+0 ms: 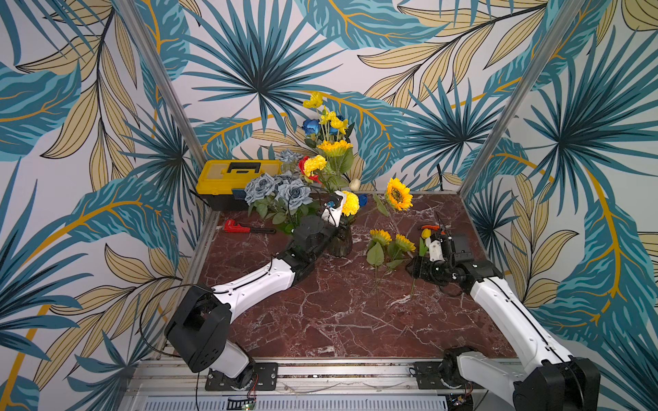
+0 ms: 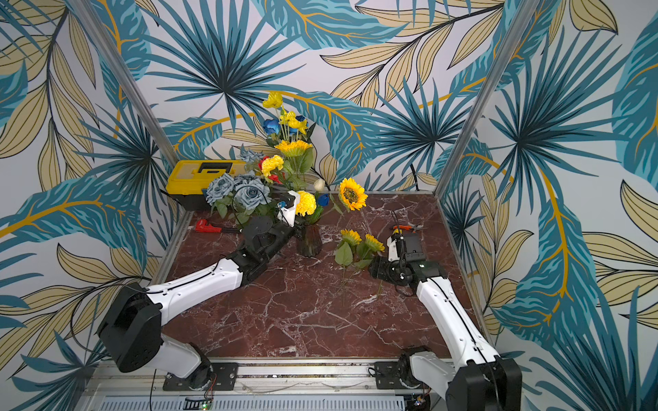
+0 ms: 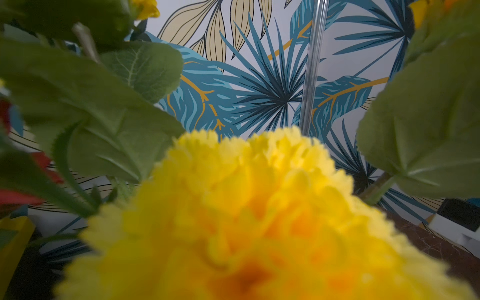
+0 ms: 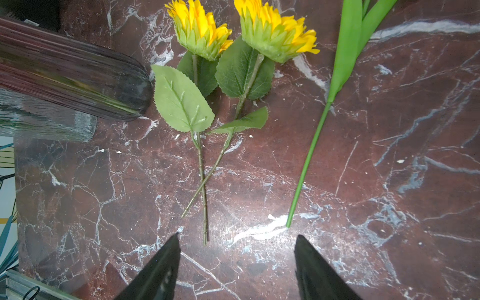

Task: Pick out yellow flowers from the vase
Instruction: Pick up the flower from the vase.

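Centre frame, the left gripper point(image 1: 341, 219) sits just under the pompom point(image 1: 350, 203), above the vase point(image 1: 340, 244); whether its fingers have closed is hidden. The right gripper point(image 4: 236, 237) hangs spread and empty. This looks like the grasping step, and the next move calls for a straight upward lift.

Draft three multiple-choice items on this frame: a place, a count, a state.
1. The wrench lies: A) on the table, before the toolbox B) on the toolbox lid C) at the table's near edge.
2. How many sunflowers lie on the table? A) one B) two C) four.
3. The right hand is: A) open, empty B) shut on a sunflower C) shut, empty.
Key: 1 A, a top view shows it on the marble just in front of the toolbox. 2 B, the right wrist view shows two, stems crossed. 3 A, its fingers stand apart, gripping nothing.
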Controlling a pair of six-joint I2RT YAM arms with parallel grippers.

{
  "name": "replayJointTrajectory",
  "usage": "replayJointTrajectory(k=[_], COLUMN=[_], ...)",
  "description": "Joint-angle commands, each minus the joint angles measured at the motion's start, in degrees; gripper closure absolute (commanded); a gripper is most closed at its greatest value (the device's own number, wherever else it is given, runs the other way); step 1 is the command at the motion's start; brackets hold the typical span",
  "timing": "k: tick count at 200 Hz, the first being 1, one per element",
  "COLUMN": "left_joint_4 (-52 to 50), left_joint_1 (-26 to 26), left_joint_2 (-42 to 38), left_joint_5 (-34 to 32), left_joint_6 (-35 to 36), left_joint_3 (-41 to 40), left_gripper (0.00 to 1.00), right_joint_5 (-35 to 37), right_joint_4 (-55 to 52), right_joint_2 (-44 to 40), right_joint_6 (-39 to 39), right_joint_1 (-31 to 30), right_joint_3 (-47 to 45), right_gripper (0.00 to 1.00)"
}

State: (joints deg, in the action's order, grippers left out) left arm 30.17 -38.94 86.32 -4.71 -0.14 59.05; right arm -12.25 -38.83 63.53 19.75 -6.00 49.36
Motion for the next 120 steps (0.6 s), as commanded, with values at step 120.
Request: replayJointTrajectory(k=[120], left_joint_4=[-1.4], left_joint_1=[0.2], left_joint_2=[-14.7], left_joint_5=[4.4], left_joint_6=[2.1], left_joint_3=[3.7], left_gripper=[0.91], right_joint_5=[-1.1], right_joint_4=[0.7], right_joint_2=[-1.7], right_joint_6=[0.3], right_joint_1=[-0.2], right_joint_3=[-1.1], right_gripper=[0.27])
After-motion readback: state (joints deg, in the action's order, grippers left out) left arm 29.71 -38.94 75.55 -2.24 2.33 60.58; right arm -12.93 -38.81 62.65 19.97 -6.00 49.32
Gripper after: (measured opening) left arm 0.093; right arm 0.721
